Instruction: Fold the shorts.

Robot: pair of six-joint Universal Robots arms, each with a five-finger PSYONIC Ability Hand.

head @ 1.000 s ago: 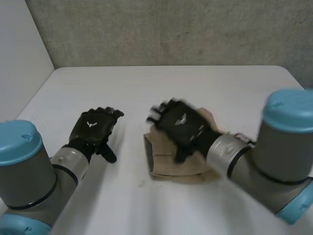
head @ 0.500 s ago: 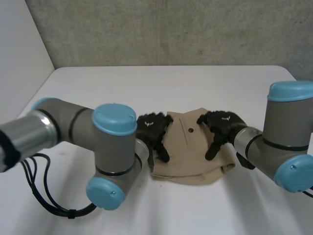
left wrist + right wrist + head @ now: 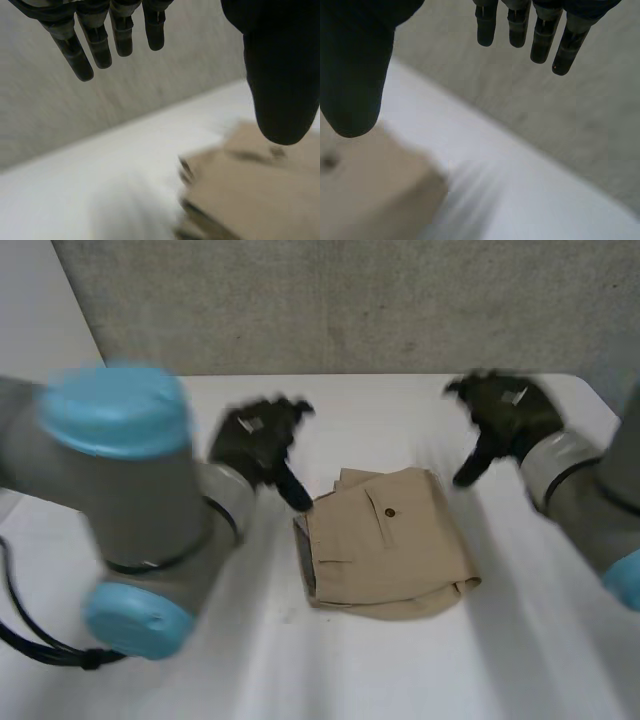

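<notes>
Both robot hands are hanging in the air above the surface [image 3: 400, 405]. The left robot hand [image 3: 258, 435] is hanging just off the far left corner of the shorts [image 3: 385, 540], and it is not touching them. In the left wrist view I am seeing its fingers [image 3: 100, 45] pointing straight and a little apart, with the thumb [image 3: 280, 75] sticking out on its own. So it is open and holding nothing.

The right robot hand [image 3: 505, 410] is hanging on the other side, off the far right corner of the shorts, and it is not touching them either. Its fingers are hanging straight and loose too, so it is open as well.

The shorts are lying flat on the white surface, between the two robot hands and a bit nearer to me. They are tan and folded into a small thick square, with the layers showing at the left edge. A little dark button [image 3: 389, 512] is sitting on the top layer.

A grey wall [image 3: 350, 300] is standing behind the surface. The left arm [image 3: 130, 490], grey with a light-blue cap, is reaching over the near left part of the surface.
</notes>
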